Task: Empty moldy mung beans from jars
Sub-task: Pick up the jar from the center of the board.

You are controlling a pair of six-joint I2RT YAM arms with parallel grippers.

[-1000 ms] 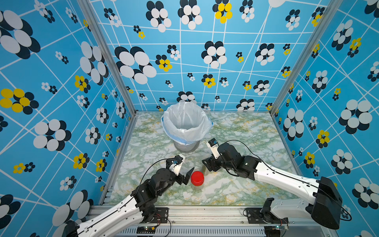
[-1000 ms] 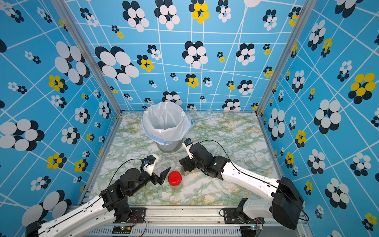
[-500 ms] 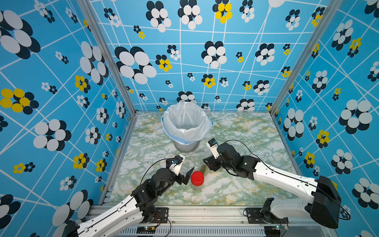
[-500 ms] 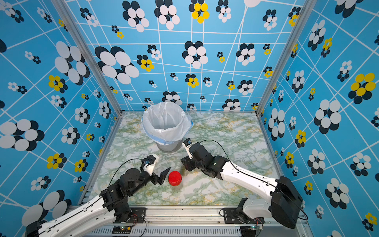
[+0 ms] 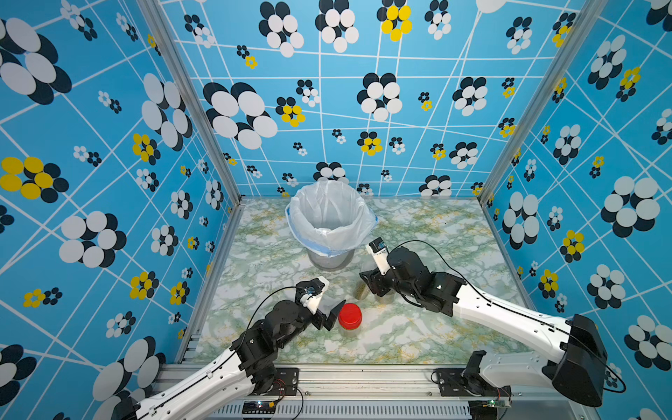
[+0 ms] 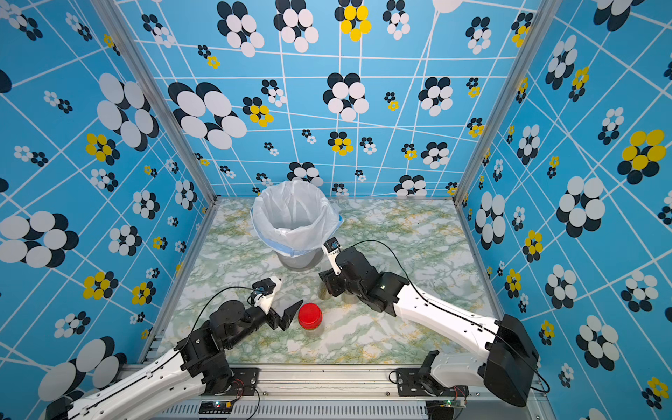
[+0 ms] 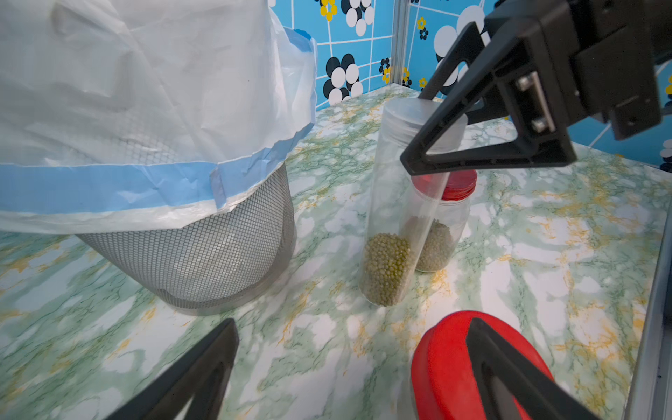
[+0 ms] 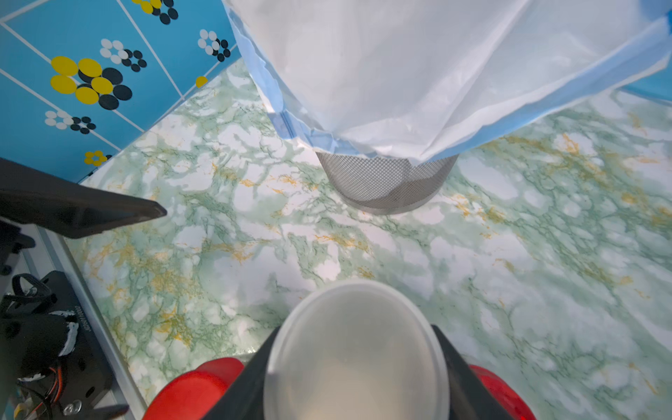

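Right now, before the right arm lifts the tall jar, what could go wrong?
1. The right gripper clamps the tall jar only at its cap, and the jar seems to lean; it may swing, slip, or the cap may pull off.
2. A red-lidded jar stands close beside it; a sideways lift could knock it over.

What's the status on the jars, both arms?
Left gripper open, by front red-lidded jar. Right gripper shut on tall jar at cap, mung beans inside. Second red-lidded jar close beside it.
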